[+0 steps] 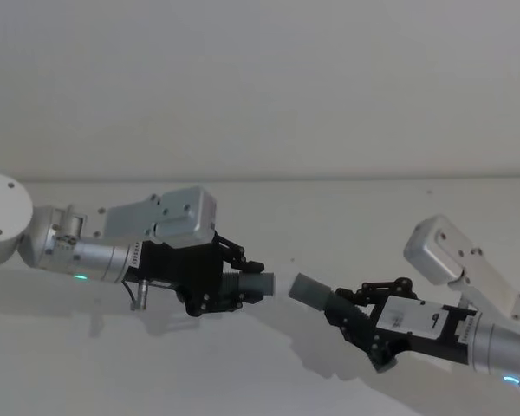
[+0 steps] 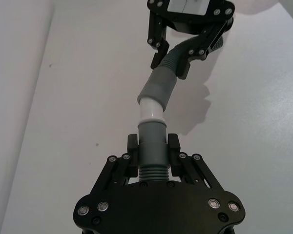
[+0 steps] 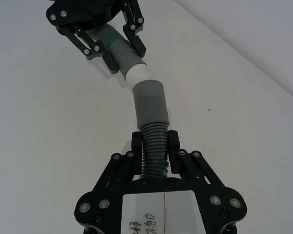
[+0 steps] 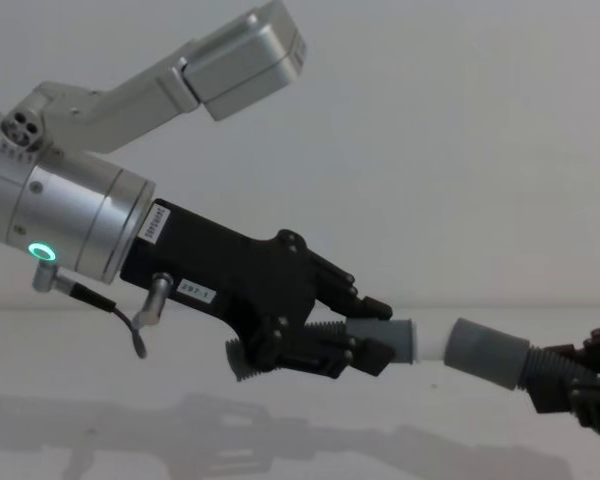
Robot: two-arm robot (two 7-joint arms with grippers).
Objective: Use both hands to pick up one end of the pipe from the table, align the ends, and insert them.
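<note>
1. Two tools share the work: my left tool [image 1: 243,282] is clamped on the white-tipped end [image 4: 405,340], my right tool [image 1: 364,303] on the pipe [image 3: 154,151] behind the plain cuff [image 4: 488,352], both aloft over the desk [image 1: 329,217] middle.
2. Aligning is in hand; the cuff sits angled, so I judge it needs straightening before pushing in.
3. Plain white desk, bare wall behind.

Soft, even light falls from above on the white desk [image 1: 347,217], without glare. Blurred grey shadows lie under both arms, and the chest view looks dimmest. Nearest the wrist cameras, the black fingers [image 2: 132,146] seem slightly soft, perhaps out of focus.
</note>
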